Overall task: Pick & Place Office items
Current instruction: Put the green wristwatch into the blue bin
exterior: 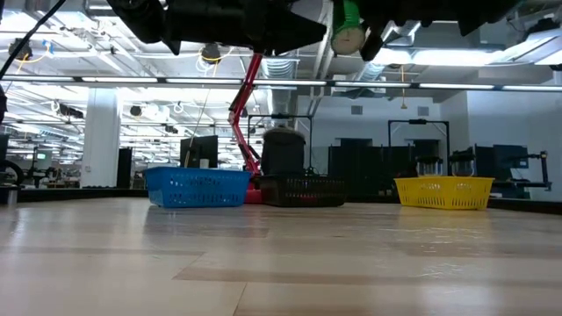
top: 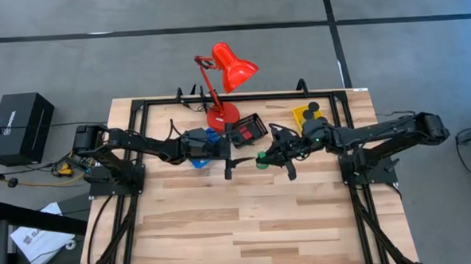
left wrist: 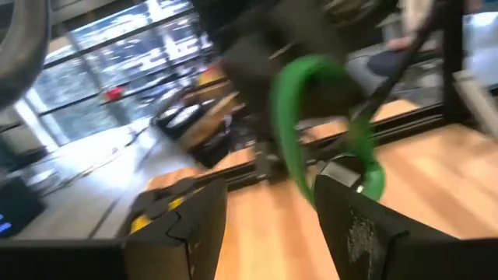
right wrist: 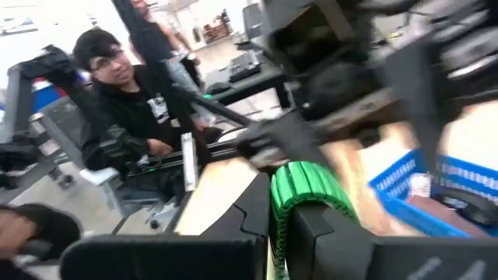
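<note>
A green stubby cylinder (top: 262,159) with a ribbed rim and a pale round face (exterior: 349,35) is held high above the table by my right gripper (right wrist: 288,233), which is shut on it over the table's middle. My left gripper (left wrist: 268,225) is open, also raised, and points at the cylinder (left wrist: 311,117) from the table's left, a short way off in the high view (top: 230,162). Black round pieces (top: 314,107) lie in the yellow tray (top: 301,119). The other office items are hidden or too small to tell. My right gripper pinches the green cylinder between its two fingers (right wrist: 241,214), with the ribbed rim (right wrist: 307,187) showing in the gap between them. The fingers come roughly level from the table's right side. The cylinder is lifted clear, far above the tabletop.
Blue tray (exterior: 198,187), black tray (exterior: 303,189) and yellow tray (exterior: 443,190) stand in a row along the far edge, with the red desk lamp (top: 229,68) behind them. A person (right wrist: 117,93) sits beyond the table. The near half of the wooden tabletop (top: 248,227) is bare.
</note>
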Robot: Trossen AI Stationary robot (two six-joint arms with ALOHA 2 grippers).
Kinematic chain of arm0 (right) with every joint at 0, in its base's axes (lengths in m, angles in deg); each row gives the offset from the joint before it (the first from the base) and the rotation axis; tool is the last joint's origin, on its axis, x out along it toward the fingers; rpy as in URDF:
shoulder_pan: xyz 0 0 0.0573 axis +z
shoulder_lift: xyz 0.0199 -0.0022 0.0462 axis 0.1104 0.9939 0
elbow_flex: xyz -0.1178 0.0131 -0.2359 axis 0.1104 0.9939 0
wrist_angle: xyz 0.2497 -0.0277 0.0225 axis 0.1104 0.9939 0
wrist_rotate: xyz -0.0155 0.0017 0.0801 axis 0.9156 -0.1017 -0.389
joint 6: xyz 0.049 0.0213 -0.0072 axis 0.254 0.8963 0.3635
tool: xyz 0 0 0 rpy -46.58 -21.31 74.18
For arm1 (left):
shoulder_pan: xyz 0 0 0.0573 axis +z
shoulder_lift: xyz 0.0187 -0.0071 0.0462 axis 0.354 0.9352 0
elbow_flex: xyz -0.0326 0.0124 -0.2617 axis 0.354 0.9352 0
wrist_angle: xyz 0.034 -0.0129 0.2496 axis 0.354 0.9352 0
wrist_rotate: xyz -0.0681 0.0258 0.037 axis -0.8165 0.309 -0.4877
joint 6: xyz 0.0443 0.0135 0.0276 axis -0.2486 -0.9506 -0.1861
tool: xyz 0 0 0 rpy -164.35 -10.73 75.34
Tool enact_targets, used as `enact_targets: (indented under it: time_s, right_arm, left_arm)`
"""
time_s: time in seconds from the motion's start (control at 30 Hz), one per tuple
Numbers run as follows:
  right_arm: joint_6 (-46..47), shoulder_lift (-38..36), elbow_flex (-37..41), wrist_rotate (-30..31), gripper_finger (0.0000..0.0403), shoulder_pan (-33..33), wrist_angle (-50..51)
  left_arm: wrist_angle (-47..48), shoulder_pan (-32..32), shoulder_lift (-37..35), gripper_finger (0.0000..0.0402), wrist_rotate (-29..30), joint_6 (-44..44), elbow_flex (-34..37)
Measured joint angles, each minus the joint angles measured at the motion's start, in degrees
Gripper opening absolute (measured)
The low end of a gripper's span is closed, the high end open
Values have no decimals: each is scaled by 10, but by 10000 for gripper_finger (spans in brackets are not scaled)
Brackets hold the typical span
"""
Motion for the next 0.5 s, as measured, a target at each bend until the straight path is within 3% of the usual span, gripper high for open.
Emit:
enact_targets:
  time_s: [0.3,0.5]
  right_arm:
    - [-1,35,2,6,8,-15,-44]
    - [9,88,-29,-30,8,-15,-58]
  left_arm:
    - [-2,1,0,185,-32,0,0]
    - [-8,1,0,185,15,0,1]
